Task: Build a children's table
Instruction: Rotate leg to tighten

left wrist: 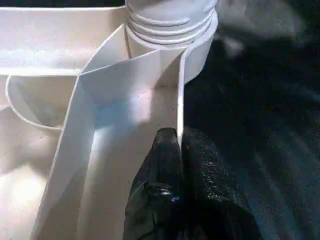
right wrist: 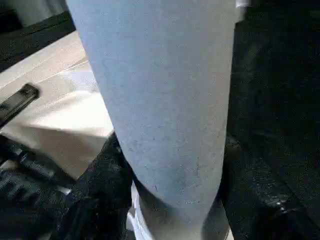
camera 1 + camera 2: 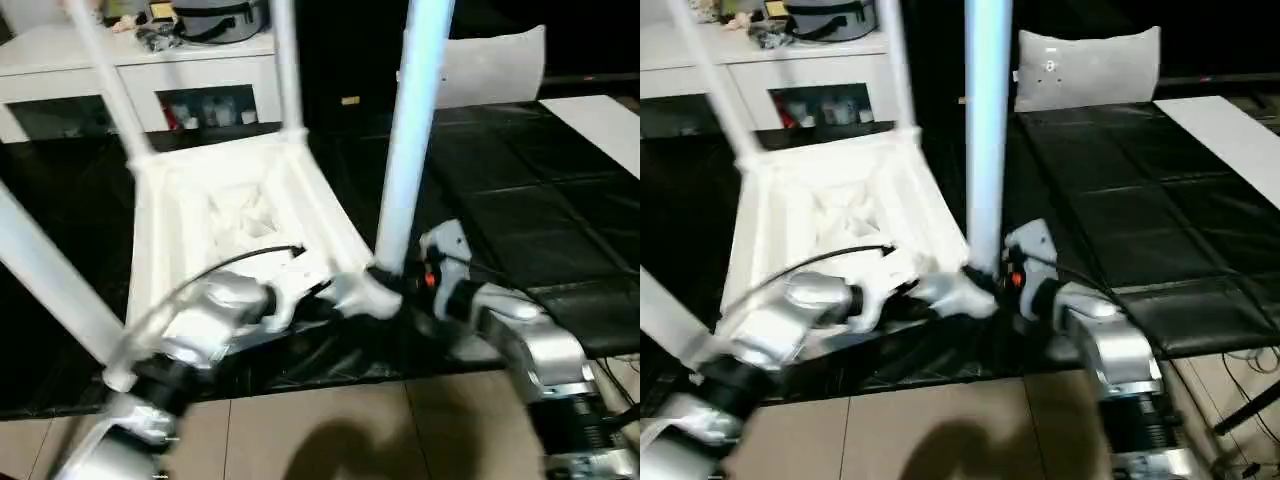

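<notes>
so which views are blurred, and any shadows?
Left eye view: left forearm smeared, soft shadow on the floor tiles. Right wrist view: leg very near, soft, bluish. Left wrist view: fingers and rib sharp.

the head views are unevenly lit: the white table [image 3: 235, 215] is overexposed, its ribbed middle washed out to a glare, while the black mats [image 3: 520, 200] stay very dark with faint streaks of sheen. light seems to fall from above. a soft dark shadow lies on the tan floor [image 3: 940, 440] at the near edge. the left forearm [image 3: 200, 325] and the near leg [image 3: 415, 130] are smeared by motion blur. in the left wrist view the plastic rim [image 1: 179, 95] is fairly crisp with a bluish highlight beside it; the mat behind is blurred. in the right wrist view the leg looms close, soft and grey-blue.
</notes>
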